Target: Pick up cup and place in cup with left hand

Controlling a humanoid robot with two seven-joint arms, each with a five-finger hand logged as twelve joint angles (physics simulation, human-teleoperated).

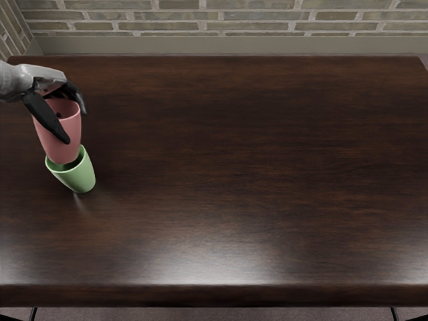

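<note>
The left hand (pixel 48 81) grips the pink cup (pixel 65 148) at the green cup's (pixel 79 176) mouth, the green one looking tilted; insertion seems under way; next, align with the green cup, lower gently, then let go.

No text, label, brand, number or sign can be read anywhere here.
</note>
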